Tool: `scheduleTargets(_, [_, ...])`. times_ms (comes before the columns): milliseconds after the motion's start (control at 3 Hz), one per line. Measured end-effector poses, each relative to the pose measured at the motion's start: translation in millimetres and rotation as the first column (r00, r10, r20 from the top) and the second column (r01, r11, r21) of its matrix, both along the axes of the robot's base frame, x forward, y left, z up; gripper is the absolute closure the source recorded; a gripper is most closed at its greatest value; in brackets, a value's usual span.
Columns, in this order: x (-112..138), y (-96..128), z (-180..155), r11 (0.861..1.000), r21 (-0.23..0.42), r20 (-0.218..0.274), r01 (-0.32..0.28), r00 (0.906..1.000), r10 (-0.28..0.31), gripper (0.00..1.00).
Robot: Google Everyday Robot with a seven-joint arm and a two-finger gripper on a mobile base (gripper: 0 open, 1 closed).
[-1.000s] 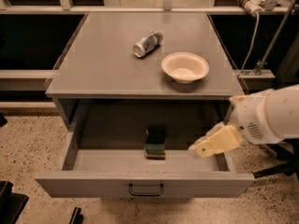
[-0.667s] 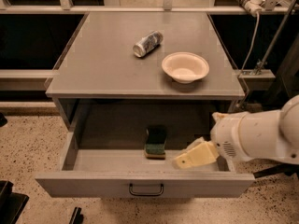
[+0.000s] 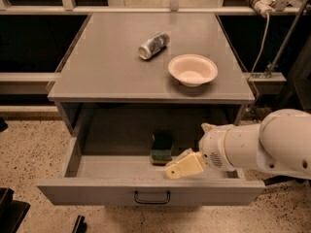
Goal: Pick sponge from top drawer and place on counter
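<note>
Jaws hanging inside the open top drawer (image 3: 150, 191), just right of the sponge (image 3: 162, 147); cannot tell whether they are parted or closed.
Gripper (image 3: 183, 165) is entering from the right, tip pointing left, low over the drawer floor. Sponge is lying near the drawer's centre, green side showing. Bowl (image 3: 193, 70) and can (image 3: 153, 45) are sitting apart on the counter (image 3: 107, 67).
</note>
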State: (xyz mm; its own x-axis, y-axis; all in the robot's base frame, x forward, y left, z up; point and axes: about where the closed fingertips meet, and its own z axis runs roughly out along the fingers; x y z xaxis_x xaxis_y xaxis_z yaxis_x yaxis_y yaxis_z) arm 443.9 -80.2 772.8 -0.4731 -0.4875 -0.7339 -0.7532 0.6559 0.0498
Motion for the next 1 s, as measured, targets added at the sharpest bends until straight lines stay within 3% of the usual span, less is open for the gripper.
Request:
scheduleTargets(333, [4.7,-4.4,0.8,0.999,-0.013,0.027,0.037,0.9990,-0.036,0.00])
scheduleTargets(667, [32.6,-3.1,-6.1,0.998,-0.038,0.081,0.040,0.9960,-0.037,0.00])
scheduleTargets(1000, [67.3,-3.8,-17.0,0.998,-0.054,0.106,0.024,0.9942,-0.019,0.00])
